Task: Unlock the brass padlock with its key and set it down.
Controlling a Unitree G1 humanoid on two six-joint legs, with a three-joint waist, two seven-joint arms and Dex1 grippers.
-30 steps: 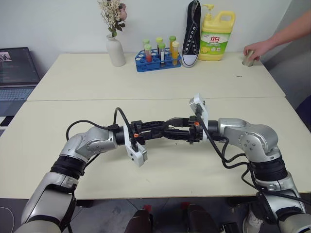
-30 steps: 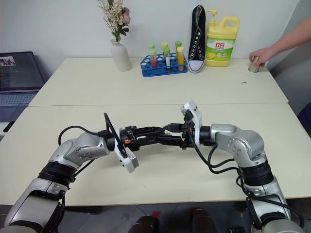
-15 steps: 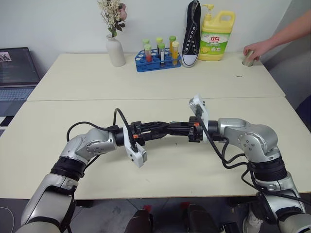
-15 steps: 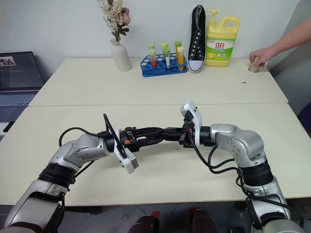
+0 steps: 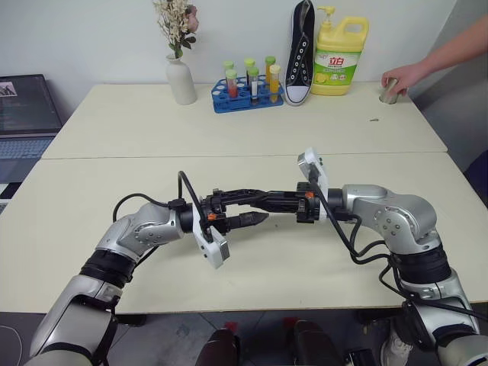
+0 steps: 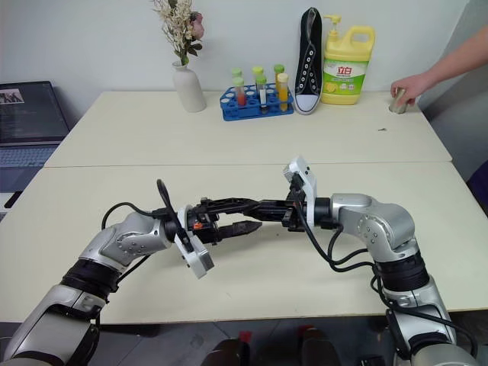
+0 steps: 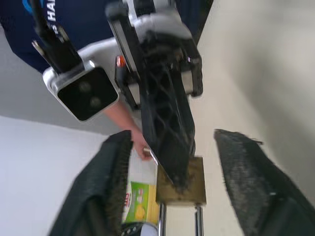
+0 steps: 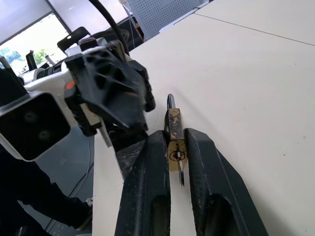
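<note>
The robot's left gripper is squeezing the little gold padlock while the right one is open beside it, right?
Not quite, the grippers are swapped. The right gripper is squeezing the brass padlock, as the right wrist view shows. The left gripper is the open one, its fingers apart on either side of the padlock.

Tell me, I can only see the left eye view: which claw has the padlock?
Observer: The right claw pinches the padlock between its fingers.
Operator: Is the other claw grabbing it too?
Observer: No. The left claw is open, with one finger on each side of the padlock, not touching it.
Operator: Is anything in the keyhole?
Observer: A thin silvery bit, likely the key, sticks out of it.
</note>
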